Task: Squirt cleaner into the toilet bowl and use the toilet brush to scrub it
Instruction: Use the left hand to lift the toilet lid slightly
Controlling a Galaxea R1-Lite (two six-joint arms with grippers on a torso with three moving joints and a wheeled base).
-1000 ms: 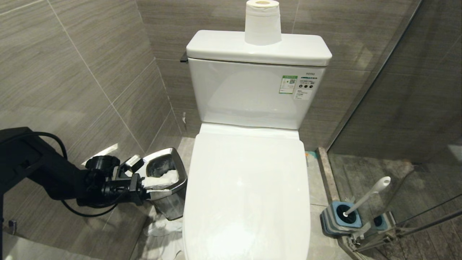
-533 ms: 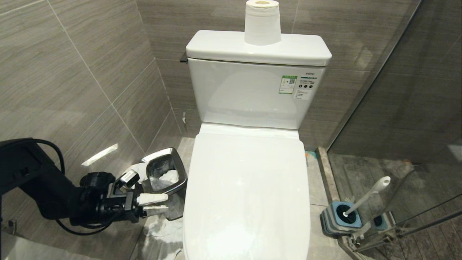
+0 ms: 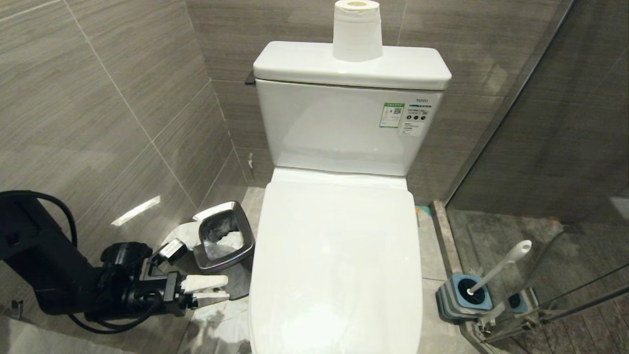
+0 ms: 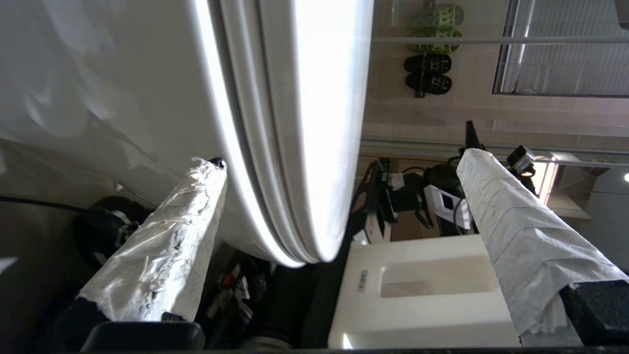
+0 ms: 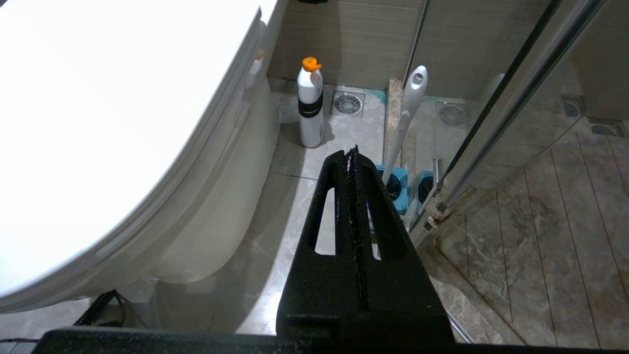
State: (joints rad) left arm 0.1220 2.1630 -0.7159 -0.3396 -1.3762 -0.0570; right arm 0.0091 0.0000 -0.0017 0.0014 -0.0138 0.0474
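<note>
1. The toilet bowl (image 3: 336,260) is standing in the middle of the head view with its white lid lying shut over the seat; the basin is hidden beneath it.
2. The left claw (image 3: 223,290) is hovering low at the bowl's left flank, just below the steel waste bin (image 3: 223,236). Its paper-wrapped fingers (image 4: 167,255) are standing wide apart, one on either side of the edge of the seat and lid in the left wrist view, and are gripping nothing.
3. The right claw (image 5: 351,152) is hanging beside the bowl's right flank, seen in the right wrist view only; its black fingers are pressing together with nothing between them.
4. The toilet brush (image 3: 501,265) is leaning in its grey-and-blue holder (image 3: 464,297) on the floor to the right of the bowl, next to the glass shower door (image 3: 565,147); its black head is sitting out of sight inside the holder.
5. A white bottle with an orange cap (image 5: 310,105) is standing upright on the floor tiles beside the bowl's base, near a floor drain (image 5: 349,103).
6. A roll of toilet paper (image 3: 357,29) is standing on the cistern lid (image 3: 295,64).
7. Crumpled white paper is lying inside the waste bin.
</note>
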